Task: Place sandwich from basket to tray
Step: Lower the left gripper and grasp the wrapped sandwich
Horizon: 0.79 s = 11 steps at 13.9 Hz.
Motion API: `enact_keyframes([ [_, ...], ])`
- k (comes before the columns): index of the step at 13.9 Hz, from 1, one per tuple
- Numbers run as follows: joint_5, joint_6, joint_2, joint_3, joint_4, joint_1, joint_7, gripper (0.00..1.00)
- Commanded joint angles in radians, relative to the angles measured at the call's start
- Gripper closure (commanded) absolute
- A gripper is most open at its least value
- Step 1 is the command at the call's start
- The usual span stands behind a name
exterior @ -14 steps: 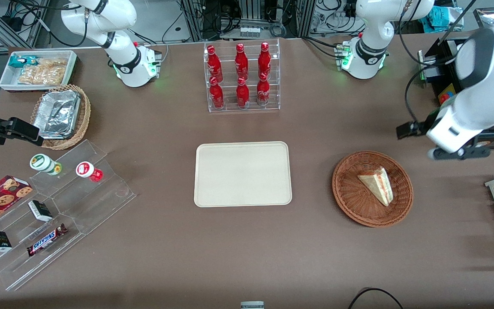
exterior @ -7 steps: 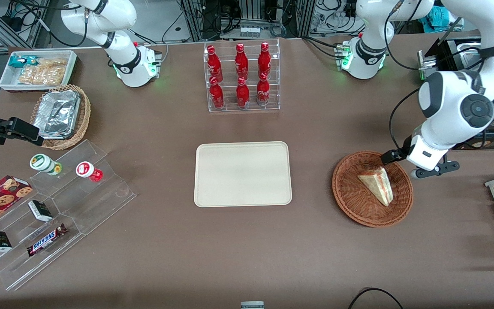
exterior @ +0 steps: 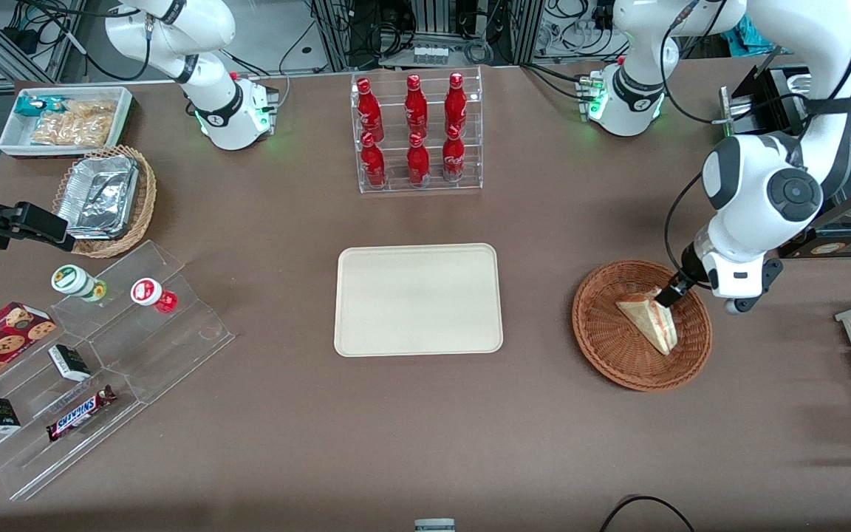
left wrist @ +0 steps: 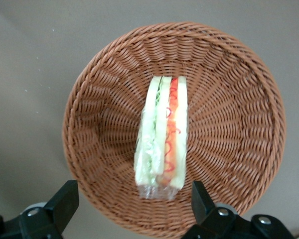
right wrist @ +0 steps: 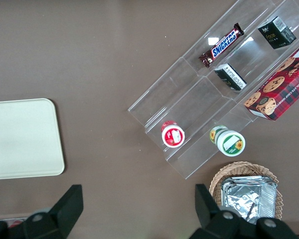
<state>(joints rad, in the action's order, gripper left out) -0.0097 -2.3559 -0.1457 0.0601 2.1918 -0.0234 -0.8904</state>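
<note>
Swung in over the round reddish-brown wicker basket (exterior: pixel 641 325), my gripper (left wrist: pixel 132 209) hangs spread, straddling the wrapped triangular sandwich (left wrist: pixel 162 137) across its long axis.

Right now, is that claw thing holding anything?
Gripper: jaws open, holding nothing, hovering over the sandwich in the basket.

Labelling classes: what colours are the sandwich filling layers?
Green and red-orange between pale bread on the sandwich, clearest in the left wrist view; the open gripper hovers above it.
</note>
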Motion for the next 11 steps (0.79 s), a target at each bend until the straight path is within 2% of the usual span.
enact_keyframes([
  [1, 0.005, -0.005, -0.102, 0.0, -0.102, -0.018, -0.053, 0.0],
  [5, 0.005, -0.005, -0.187, 0.0, -0.151, -0.02, -0.036, 0.0],
  [10, 0.005, 0.006, -0.193, 0.0, -0.127, -0.018, 0.073, 0.0],
  [11, 0.004, 0.007, -0.199, 0.0, -0.125, -0.02, 0.064, 0.08],
])
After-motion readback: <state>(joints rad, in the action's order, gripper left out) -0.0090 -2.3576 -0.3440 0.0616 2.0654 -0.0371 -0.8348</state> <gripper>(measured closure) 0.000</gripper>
